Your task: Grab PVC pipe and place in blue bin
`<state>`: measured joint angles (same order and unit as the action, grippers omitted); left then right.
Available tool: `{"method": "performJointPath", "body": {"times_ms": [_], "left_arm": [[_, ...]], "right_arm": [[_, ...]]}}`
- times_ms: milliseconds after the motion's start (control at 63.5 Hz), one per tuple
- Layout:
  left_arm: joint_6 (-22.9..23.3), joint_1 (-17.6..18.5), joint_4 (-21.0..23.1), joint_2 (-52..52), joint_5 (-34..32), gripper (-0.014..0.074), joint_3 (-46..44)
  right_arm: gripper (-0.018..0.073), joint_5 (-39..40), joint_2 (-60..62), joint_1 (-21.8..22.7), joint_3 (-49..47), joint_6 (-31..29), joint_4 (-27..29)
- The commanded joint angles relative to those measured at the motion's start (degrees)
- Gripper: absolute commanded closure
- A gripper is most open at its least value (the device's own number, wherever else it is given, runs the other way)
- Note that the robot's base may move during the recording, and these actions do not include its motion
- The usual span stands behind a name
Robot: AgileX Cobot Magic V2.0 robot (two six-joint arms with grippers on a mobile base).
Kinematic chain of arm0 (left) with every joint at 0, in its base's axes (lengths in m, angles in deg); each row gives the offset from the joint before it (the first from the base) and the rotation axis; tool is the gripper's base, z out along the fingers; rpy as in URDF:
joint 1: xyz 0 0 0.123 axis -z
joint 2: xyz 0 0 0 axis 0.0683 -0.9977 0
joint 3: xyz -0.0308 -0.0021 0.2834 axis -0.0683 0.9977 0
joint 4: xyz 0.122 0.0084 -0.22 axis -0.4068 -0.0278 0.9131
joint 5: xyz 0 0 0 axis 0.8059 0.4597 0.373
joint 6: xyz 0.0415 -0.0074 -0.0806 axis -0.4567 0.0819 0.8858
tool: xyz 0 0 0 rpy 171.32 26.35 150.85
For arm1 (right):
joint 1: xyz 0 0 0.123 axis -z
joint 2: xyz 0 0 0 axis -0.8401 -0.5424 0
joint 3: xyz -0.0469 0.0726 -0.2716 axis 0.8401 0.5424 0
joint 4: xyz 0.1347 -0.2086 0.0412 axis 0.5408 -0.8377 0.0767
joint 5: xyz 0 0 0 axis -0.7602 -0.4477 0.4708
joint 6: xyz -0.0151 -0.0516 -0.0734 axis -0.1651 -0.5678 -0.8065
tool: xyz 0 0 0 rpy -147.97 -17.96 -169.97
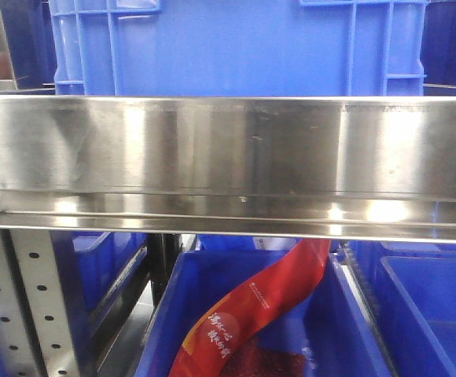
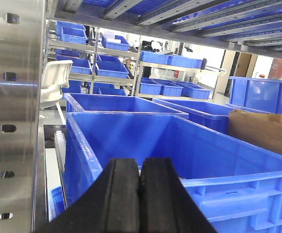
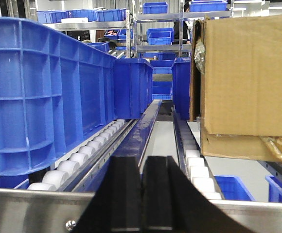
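The PVC pipe is out of view in every frame. My left gripper is shut, its black pads pressed together with nothing between them, just in front of the near rim of a large empty blue bin. My right gripper is shut and empty too, sitting over a steel front rail and facing down a lane between roller tracks. In the front view neither gripper shows; a blue bin below the shelf holds a red packet.
A steel shelf beam crosses the front view, with another blue bin on top. A perforated steel upright stands close on the left. A tall blue bin and a cardboard box flank the right gripper's lane.
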<state>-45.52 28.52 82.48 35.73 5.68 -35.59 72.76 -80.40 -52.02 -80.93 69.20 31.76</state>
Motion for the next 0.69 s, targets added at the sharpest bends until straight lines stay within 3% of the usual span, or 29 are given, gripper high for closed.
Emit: {"method": "performJointPath", "body": {"times_ms": [0, 142, 677], "left_arm": [[-0.08, 0.41, 0.0, 0.38, -0.76, 0.0707, 0.08], [-0.08, 0.41, 0.0, 0.38, -0.76, 0.0707, 0.08], [-0.08, 0.41, 0.0, 0.38, -0.76, 0.0707, 0.08]], "right_arm": [[0.0727, 1.29, 0.25, 1.51, 0.19, -0.97, -0.08], [0.0727, 1.86, 0.25, 4.07, 0.19, -0.97, -0.08], [0.0727, 3.06, 0.25, 4.1, 0.19, -0.97, -0.08]]}}
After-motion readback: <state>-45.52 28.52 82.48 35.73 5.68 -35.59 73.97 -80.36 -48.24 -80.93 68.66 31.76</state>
